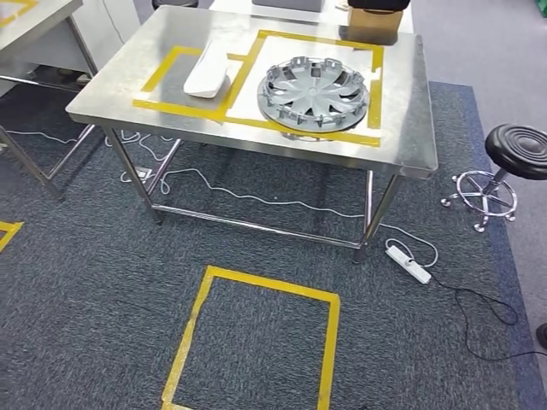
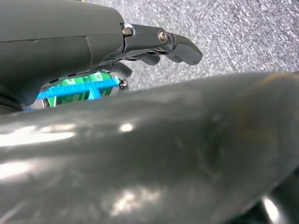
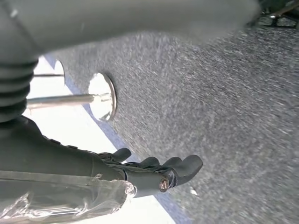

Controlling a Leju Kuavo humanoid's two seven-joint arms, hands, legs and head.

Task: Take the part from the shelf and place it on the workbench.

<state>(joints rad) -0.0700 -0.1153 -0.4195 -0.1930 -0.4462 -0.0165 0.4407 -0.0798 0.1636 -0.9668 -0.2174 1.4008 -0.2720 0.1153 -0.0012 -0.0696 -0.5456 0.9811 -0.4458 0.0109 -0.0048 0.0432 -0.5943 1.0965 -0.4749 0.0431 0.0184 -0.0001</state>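
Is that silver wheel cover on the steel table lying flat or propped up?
Lying flat. The wheel cover rests on the workbench inside the yellow tape outline, its rim down all round.

No readable text, label, brand, number or sign appears on anything in these views.

Workshop or robot test lab. A stainless steel desk (image 1: 413, 128) is standing across the upper frame on grey carpet (image 1: 84, 290), yellow tape squares (image 1: 258, 342) marking zones at bottom centre, a power strip (image 1: 408, 261) trailing cables at right, a black stool (image 1: 516, 154) sitting at the right edge.
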